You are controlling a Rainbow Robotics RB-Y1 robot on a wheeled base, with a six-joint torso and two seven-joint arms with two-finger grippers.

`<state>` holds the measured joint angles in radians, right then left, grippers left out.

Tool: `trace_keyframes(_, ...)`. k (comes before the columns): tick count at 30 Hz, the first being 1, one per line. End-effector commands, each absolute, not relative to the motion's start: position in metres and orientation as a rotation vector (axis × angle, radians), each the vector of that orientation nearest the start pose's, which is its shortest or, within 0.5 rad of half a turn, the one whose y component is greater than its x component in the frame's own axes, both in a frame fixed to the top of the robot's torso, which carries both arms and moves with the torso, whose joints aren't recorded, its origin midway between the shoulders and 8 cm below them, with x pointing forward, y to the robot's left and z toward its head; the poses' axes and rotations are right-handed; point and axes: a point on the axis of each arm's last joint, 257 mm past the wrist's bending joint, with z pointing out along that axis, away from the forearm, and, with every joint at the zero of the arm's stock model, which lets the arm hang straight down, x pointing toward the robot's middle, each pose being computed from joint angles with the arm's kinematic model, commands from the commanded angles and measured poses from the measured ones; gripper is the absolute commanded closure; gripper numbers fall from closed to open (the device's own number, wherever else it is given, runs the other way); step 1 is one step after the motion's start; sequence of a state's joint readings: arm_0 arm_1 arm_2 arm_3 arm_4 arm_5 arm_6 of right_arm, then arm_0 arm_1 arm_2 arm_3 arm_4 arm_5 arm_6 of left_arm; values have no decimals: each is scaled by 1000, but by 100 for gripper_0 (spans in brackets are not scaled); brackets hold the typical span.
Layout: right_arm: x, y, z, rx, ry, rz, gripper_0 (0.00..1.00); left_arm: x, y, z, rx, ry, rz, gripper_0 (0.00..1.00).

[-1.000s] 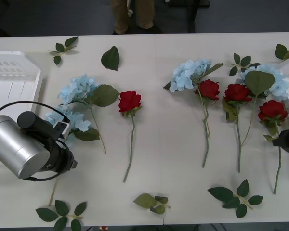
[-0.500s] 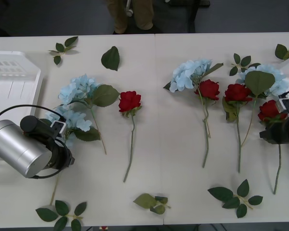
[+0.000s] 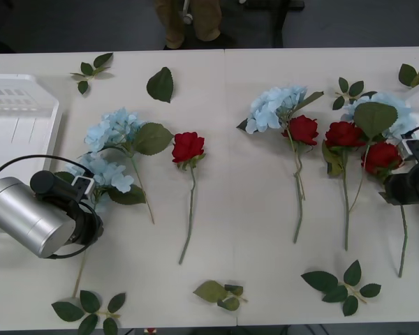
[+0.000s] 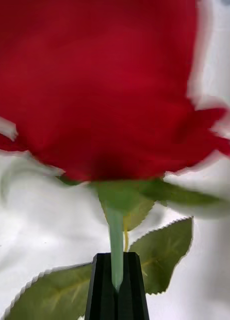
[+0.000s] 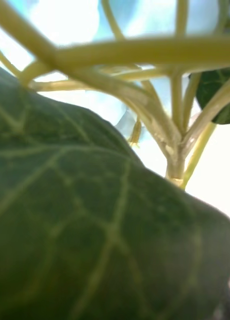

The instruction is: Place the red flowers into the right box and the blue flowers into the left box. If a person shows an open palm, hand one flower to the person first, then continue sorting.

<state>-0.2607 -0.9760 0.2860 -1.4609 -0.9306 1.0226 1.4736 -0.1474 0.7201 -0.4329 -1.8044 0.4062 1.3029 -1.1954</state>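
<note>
Two end effectors sit low over the tabletop. At the right edge, the right end effector pinches the green stem of a rose just under its head, black fingers closed on it. The left end effector rests against the near hydrangea at the left; whether it is wide or narrow cannot be told. Behind the left arm lies the left box. Other roses and hydrangeas lie across the tabletop.

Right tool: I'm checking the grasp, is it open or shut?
Shut. The right tool has its black fingers pressed together on the rose's stem.
</note>
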Motion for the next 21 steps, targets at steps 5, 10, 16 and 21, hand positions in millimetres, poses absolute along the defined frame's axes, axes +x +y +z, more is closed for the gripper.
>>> trace_keyframes(5,504,-403,-214,-133,2588,11,100,404,290,-381,285,2707,177,100)
trace_keyframes(10,508,-426,-138,-110,2568,-4,100,404,284,-382,284,2705,158,100)
trace_keyframes(16,505,-492,-88,-14,2537,-129,100,406,279,-380,287,2699,146,100)
trace_keyframes(21,513,-555,-63,-49,2446,-383,100,403,285,-350,326,2742,182,100)
